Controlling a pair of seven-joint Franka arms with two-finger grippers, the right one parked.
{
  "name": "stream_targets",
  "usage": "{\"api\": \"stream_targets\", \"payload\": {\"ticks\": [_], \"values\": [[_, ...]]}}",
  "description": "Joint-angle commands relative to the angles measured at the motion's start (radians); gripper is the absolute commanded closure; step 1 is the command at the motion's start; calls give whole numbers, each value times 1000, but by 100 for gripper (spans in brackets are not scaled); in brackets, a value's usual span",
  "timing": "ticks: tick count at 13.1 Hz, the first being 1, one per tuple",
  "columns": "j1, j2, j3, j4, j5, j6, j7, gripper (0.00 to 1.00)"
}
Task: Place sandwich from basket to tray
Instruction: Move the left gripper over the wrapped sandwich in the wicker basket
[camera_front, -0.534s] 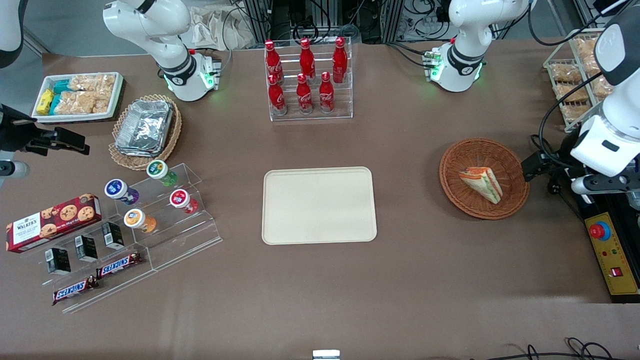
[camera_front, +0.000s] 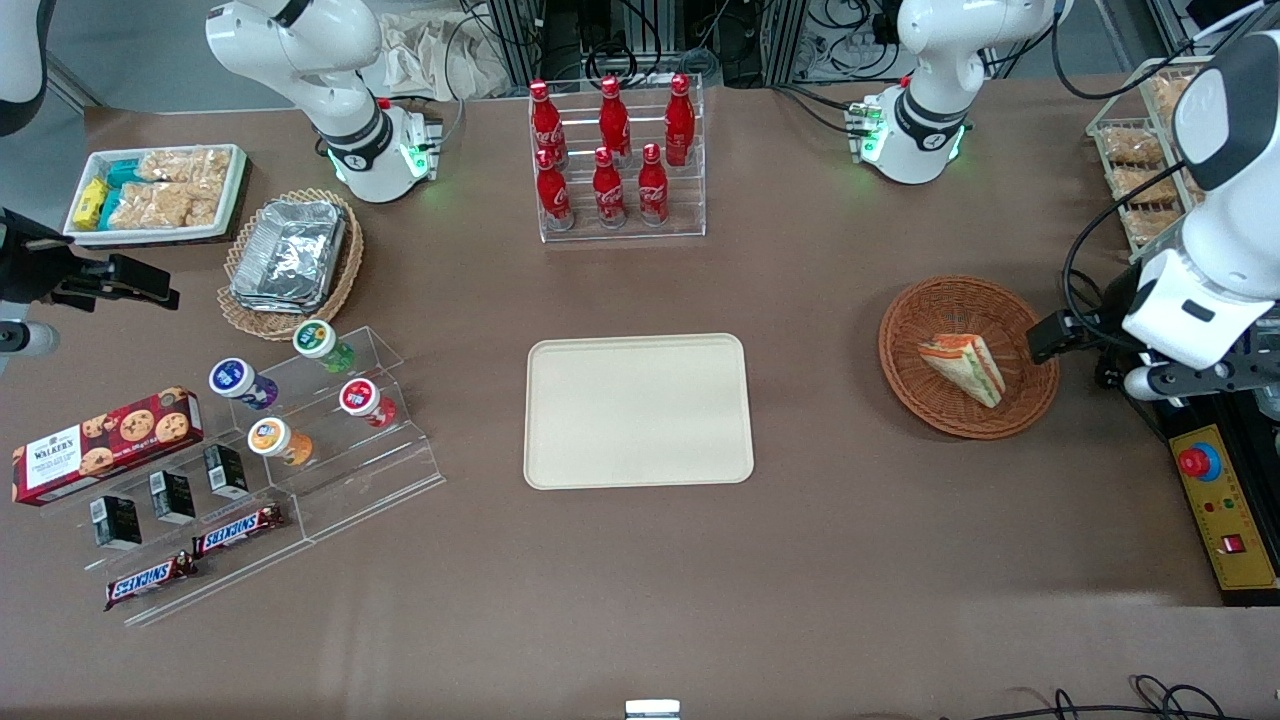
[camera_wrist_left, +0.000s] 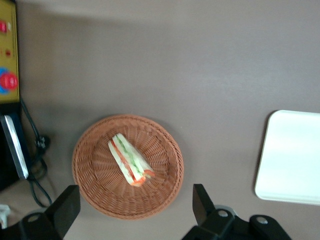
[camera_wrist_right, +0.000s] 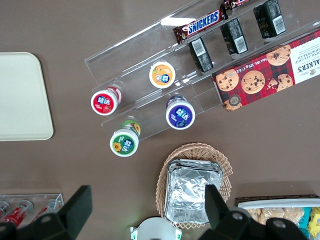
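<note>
On the brown table (camera_front: 850, 560), the gripper (camera_wrist_left: 135, 210) has drifted closer, fingers (camera_wrist_left: 67, 207) spread wide and empty above the basket (camera_wrist_left: 95, 200); the sandwich (camera_wrist_left: 130, 161) lies inside, between them, ungrasped; tray (camera_front: 638, 410) bare.

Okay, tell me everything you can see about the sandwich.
The sandwich is a small triangular wedge of pale bread with green, orange and red filling layers. It lies in the round reddish-brown wicker basket, resting on the weave, untouched. The open gripper hangs above the basket, over the sandwich.
</note>
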Motion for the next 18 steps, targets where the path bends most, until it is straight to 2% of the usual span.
{"api": "stream_targets", "payload": {"ticks": [1, 5, 8, 12, 16, 18], "values": [[3, 30, -5, 0, -7, -11, -187, 0], [63, 104, 4, -4, 13, 14, -436, 0], [83, 121, 4, -128, 106, 173, -574, 0], [82, 121, 1, -230, 99, 283, -663, 0], [69, 76, -6, -397, 88, 428, -749, 0], [69, 69, -6, -451, 57, 484, -774, 0]]}}
